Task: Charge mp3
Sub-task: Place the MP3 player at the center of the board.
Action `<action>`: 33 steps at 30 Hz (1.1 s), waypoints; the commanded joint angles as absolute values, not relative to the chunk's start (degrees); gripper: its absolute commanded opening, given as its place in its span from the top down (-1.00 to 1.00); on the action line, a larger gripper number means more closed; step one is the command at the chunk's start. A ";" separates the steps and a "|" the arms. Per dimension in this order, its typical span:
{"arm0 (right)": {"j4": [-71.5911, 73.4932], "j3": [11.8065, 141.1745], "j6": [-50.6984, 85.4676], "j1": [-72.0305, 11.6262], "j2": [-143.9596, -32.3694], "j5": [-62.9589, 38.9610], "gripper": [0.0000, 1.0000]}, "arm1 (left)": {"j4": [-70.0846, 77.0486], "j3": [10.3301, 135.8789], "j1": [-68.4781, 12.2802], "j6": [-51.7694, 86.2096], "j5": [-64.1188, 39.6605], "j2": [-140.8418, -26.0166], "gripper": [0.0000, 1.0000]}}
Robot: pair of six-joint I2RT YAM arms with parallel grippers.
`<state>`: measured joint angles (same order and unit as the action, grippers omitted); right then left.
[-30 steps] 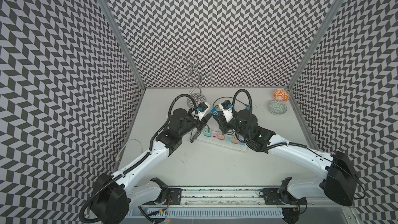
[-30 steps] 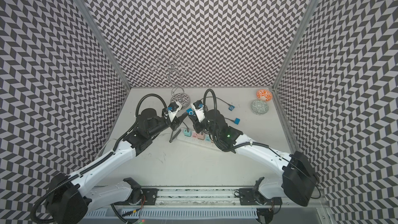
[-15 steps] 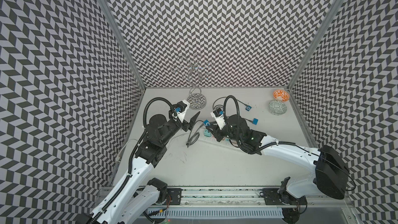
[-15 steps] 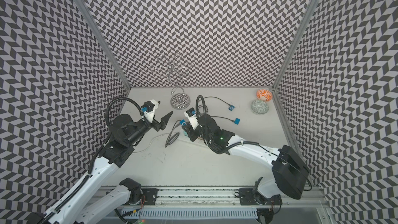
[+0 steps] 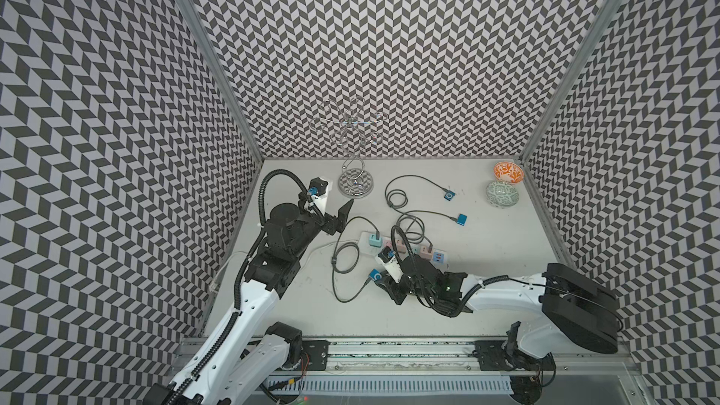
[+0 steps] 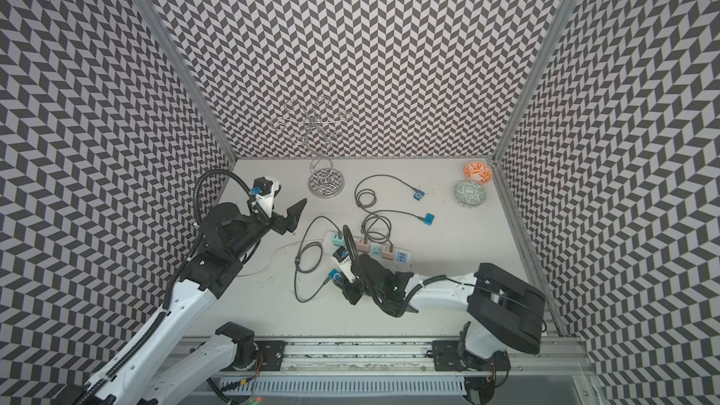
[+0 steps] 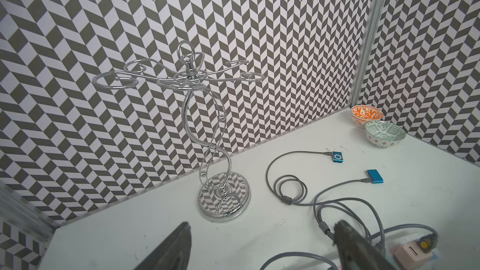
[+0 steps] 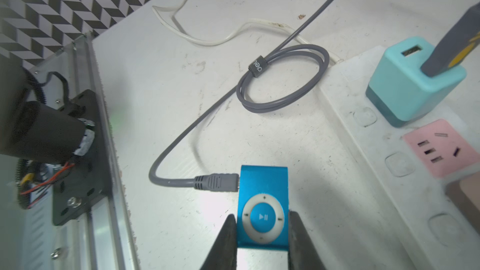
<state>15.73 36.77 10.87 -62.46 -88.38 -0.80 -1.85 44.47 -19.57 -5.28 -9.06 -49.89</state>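
Note:
A small blue mp3 (image 8: 263, 185) with a white control ring lies low over the table, and my right gripper (image 8: 262, 219) is shut on its two sides. A grey cable plug (image 8: 217, 182) sits against the mp3's side edge and looks pushed in. The cable loops back to a teal charger (image 8: 413, 84) on the white power strip (image 8: 363, 177). In both top views the mp3 (image 5: 376, 275) (image 6: 335, 275) is in front of the strip. My left gripper (image 5: 339, 218) (image 7: 259, 245) hangs open and empty, raised to the left of the strip.
Two more blue players (image 5: 449, 196) (image 5: 461, 219) lie at the back on their own grey cables. A chrome wire stand (image 5: 355, 185) is at the back middle. Two patterned bowls (image 5: 507, 173) (image 5: 502, 193) sit in the back right corner. A white cord (image 8: 207, 40) trails left.
My left gripper has opened and drawn back to the left, away from the strip. My right gripper has carried the mp3 toward the front, off the strip.

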 commanded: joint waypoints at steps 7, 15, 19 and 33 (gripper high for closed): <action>29.01 35.90 6.21 -62.51 -98.00 1.29 0.83 | -2.99 46.13 -17.69 -2.73 -9.43 -52.02 -0.75; 28.22 36.04 2.87 -62.27 -99.16 2.75 0.33 | -1.81 46.51 -15.66 -1.67 -11.36 -54.50 -0.78; 26.84 36.66 1.23 -61.94 -98.26 3.02 -0.09 | -1.25 46.59 -15.23 -1.63 -11.85 -55.80 -0.78; 15.21 46.73 -6.85 -57.12 -83.83 0.88 -0.45 | 6.36 47.85 -9.78 0.73 -12.08 -61.34 -0.82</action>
